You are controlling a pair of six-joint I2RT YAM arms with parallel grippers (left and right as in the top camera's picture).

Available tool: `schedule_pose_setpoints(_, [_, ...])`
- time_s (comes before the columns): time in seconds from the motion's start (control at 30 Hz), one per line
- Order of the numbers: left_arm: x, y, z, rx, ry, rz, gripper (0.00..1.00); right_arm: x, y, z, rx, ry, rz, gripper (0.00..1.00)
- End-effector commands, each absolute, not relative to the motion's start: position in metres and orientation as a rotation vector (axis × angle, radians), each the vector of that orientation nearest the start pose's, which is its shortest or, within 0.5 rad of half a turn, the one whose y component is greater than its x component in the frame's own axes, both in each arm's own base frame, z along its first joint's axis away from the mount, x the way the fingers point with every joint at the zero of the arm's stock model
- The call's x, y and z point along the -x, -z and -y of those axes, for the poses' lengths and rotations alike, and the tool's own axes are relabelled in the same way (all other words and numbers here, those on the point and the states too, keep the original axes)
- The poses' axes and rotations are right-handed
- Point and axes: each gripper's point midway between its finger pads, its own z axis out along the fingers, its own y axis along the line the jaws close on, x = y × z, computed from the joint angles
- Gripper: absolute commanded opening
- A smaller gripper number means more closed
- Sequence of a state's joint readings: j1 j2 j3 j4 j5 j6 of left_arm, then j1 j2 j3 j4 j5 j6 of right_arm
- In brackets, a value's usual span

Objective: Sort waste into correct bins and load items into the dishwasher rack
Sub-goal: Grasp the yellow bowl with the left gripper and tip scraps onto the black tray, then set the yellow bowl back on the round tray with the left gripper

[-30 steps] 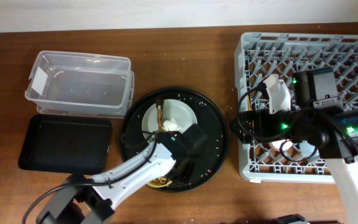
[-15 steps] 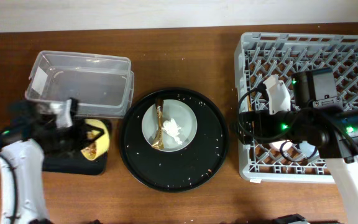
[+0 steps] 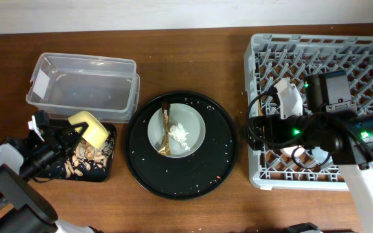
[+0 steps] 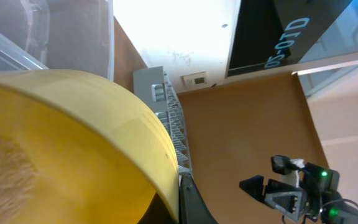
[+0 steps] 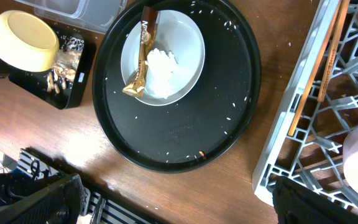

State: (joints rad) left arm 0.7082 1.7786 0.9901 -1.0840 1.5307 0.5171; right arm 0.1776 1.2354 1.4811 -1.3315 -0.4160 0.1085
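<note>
Hand, left (image 3: 68,134): clamped on the rim of the yellow bowl (image 3: 89,127) and holding it tipped on edge at the far left of the desk (image 3: 193,213).
Bowl's place: over the shallow black tray (image 3: 57,176), mouth turned down towards it. The left wrist view is too close and blurred to show whether anything clings inside.
Food scraps (image 3: 86,155): spread on the tray floor, under and just beside the bowl.
Bins: the clear tub (image 3: 83,87) sits just behind the black tray and looks bare inside.
Step, as I judge it: the scraps appear tipped out, so the bowl is next due back on the round black tray.
Deciding relation: the rack lies well away to the bowl's right, at the opposite end of the desk. The round black tray (image 3: 209,162) sits between them, so the left arm has to carry the bowl only as far as that tray.
Hand, right (image 5: 178,182): its dark fingers (image 5: 55,199) stand far apart at the lower corners of its own view with nothing between them. It hangs by the rack's left edge, much nearer the rack than the left hand is.
Plate (image 3: 194,122): in the middle of the round tray, between the two arms.
Wrapper (image 3: 165,133): on the plate's left half, long axis running front to back, with the paper wad (image 3: 179,134) just beside it.
</note>
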Motion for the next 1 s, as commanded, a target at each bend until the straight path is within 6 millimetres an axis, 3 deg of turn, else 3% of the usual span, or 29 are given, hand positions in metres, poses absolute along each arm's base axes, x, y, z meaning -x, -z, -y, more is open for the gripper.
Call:
schedule_pose_setpoints(0.0, [-0.314, -0.169, -0.044, 0.442, 1.655, -1.8, 0.0, -0.247, -0.274, -0.115, 0.232, -0.637, -2.653, 0.98])
schedule_pose_setpoints(0.1, [-0.313, -0.17, -0.043, 0.493, 1.69, -1.802, 0.0, -0.247, -0.274, -0.115, 0.232, -0.637, -2.654, 0.98])
schedule_pose_setpoints(0.13, [-0.312, -0.163, -0.043, 0.386, 1.598, -1.844, 0.0, -0.246, -0.274, -0.115, 0.232, -0.638, -2.656, 0.98])
schedule_pose_setpoints(0.2, [-0.312, -0.168, -0.043, 0.508, 1.699, -1.802, 0.0, -0.244, -0.273, -0.114, 0.23, -0.638, -2.666, 0.98])
schedule_pose_setpoints(0.23, [-0.313, -0.168, -0.041, 0.445, 1.662, -1.817, 0.0, -0.243, -0.272, -0.114, 0.229, -0.638, -2.669, 0.98])
schedule_pose_setpoints(0.27, [-0.31, -0.168, -0.038, 0.517, 1.711, -1.821, 0.0, -0.243, -0.272, -0.114, 0.229, -0.638, -2.669, 0.98])
schedule_pose_setpoints(0.33, [-0.306, -0.169, -0.032, 0.413, 1.651, -1.832, 0.0, -0.243, -0.272, -0.114, 0.229, -0.638, -2.673, 0.98])
schedule_pose_setpoints(0.37, [-0.307, -0.157, -0.037, 0.488, 1.668, -1.89, 0.0, -0.243, -0.272, -0.114, 0.229, -0.638, -2.671, 0.98])
schedule_pose_setpoints(0.4, [-0.306, -0.166, -0.035, 0.609, 1.767, -1.844, 0.0, -0.243, -0.272, -0.114, 0.228, -0.638, -2.672, 0.98])
schedule_pose_setpoints(0.43, [-0.303, -0.177, -0.025, 0.571, 1.779, -1.823, 0.0, -0.243, -0.272, -0.114, 0.229, -0.638, -2.672, 0.98])
schedule_pose_setpoints(0.47, [-0.302, -0.169, -0.019, 0.369, 1.655, -1.919, 0.0, -0.243, -0.272, -0.114, 0.229, -0.638, -2.671, 0.98])
schedule_pose_setpoints(0.5, [-0.299, -0.169, -0.014, 0.384, 1.674, -1.952, 0.0, -0.243, -0.272, -0.114, 0.229, -0.638, -2.671, 0.98])
schedule_pose_setpoints(0.63, [-0.275, -0.21, 0.042, -0.015, 1.623, -2.088, 0.0, -0.248, -0.274, -0.115, 0.232, -0.637, -2.649, 0.98])
schedule_pose_setpoints(0.7, [-0.257, -0.217, 0.079, -0.24, 1.582, -2.215, 0.0, -0.25, -0.275, -0.115, 0.23, -0.637, -2.639, 0.98])
schedule_pose_setpoints(0.8, [-0.243, -0.187, 0.115, -0.34, 1.396, -2.574, 0.0, -0.25, -0.276, -0.115, 0.23, -0.636, -2.637, 0.98])
schedule_pose_setpoints(0.87, [-0.239, -0.168, 0.143, -0.402, 1.095, -2.771, 0.0, -0.253, -0.269, -0.1, 0.085, -0.535, -2.679, 0.98])
schedule_pose_setpoints(0.9, [-0.24, -0.163, 0.154, -0.411, 0.979, -2.808, 0.0, -0.253, -0.267, -0.095, 0.046, -0.496, -2.691, 0.98])
schedule_pose_setpoints(0.97, [-0.24, -0.161, 0.171, -0.467, 0.908, -2.802, 0.0, -0.253, -0.266, -0.093, 0.033, -0.485, -2.696, 0.99])
